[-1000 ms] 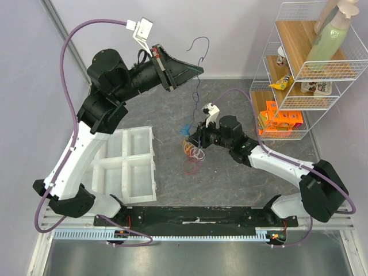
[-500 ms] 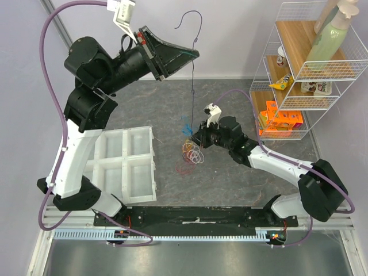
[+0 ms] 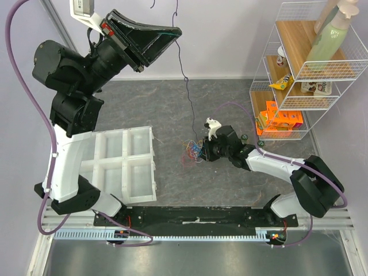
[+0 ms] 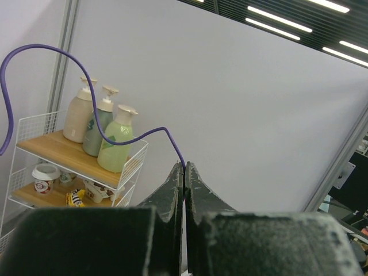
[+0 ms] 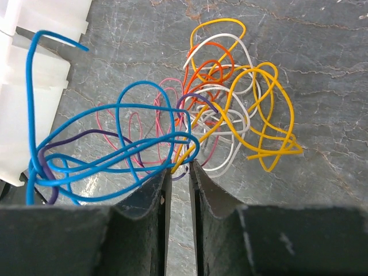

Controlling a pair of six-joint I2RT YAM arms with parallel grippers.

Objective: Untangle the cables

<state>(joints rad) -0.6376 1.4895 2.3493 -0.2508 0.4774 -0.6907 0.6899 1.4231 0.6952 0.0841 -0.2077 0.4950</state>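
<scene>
Judging the cables (image 5: 224,109) light, springy and snag-prone, we would pinch one strand near a free end: the bunch lies on the table (image 3: 144,103) at the right gripper (image 5: 180,168), its fingers barely parted and its grip unclear, while the left gripper (image 4: 184,168) clamps a purple wire (image 4: 164,129) high above.

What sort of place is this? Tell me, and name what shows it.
Most likely a robotics lab or test cell, not a home: a left arm and right arm bolted along the table edge, bare partition walls, and a wire shelf staged with soap bottles under ceiling strip lights.
</scene>
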